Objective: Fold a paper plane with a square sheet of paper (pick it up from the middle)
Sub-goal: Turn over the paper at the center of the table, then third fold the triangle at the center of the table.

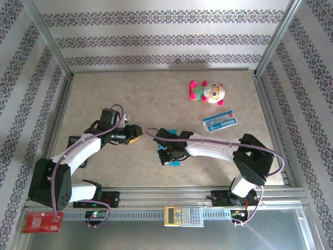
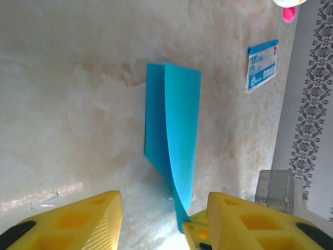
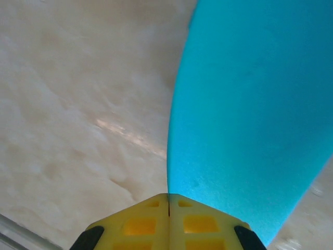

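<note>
The left claw [image 2: 164, 198] hangs open over the bench [image 2: 73, 114], jaws apart. Just ahead of it, mid-bench, lies the folded teal paper [image 2: 179, 120], one flap lifted. The right claw [image 3: 168, 198] is closed, pinching the paper's edge.

Layout of the table [image 1: 130, 94], as seen from above. The plush toy [image 1: 207, 92] was placed at the far right, and the printed card [image 1: 219, 121] was laid nearer and slightly to its right. The sheet of paper [image 1: 175, 163] was located at the near middle, partly flat on the surface and partly raised, with one end clamped in the right gripper [image 1: 169, 156]. The left gripper [image 1: 136, 133] was positioned to its left. A calculator [image 1: 183, 215] was set on the front rail [image 1: 135, 214], between the arm bases, and a small board [image 1: 42, 221] lay at the rail's left end.
</note>
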Robot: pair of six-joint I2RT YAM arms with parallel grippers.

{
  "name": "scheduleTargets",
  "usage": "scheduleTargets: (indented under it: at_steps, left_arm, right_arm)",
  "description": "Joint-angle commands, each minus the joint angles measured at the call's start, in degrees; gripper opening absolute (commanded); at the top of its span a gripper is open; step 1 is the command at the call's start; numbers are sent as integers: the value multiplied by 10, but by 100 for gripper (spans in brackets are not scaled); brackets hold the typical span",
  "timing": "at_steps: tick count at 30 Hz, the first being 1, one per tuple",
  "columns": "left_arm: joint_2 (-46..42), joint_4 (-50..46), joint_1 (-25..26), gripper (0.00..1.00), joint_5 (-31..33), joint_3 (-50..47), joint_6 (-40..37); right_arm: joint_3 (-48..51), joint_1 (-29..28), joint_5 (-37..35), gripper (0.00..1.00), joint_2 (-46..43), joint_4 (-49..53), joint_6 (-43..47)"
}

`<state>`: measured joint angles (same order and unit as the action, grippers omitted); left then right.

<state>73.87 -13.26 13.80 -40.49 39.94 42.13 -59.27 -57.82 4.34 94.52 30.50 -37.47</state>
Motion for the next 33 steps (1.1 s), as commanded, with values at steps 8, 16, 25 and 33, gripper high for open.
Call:
scheduleTargets:
  at_steps: [8, 16, 25, 33]
  left_arm:
    - [105, 66, 45, 32, -73, 52, 55]
    - [223, 87, 99, 18, -71, 133, 66]
    - [340, 50, 121, 17, -57, 208, 27]
    - [391, -9, 122, 16, -42, 245, -25]
  right_arm:
    - [43, -3, 32, 7, -11, -107, -30]
    - [89, 0, 32, 7, -35, -151, -21]
    - [100, 7, 47, 7, -29, -170, -18]
    - [113, 23, 66, 12, -38, -188, -7]
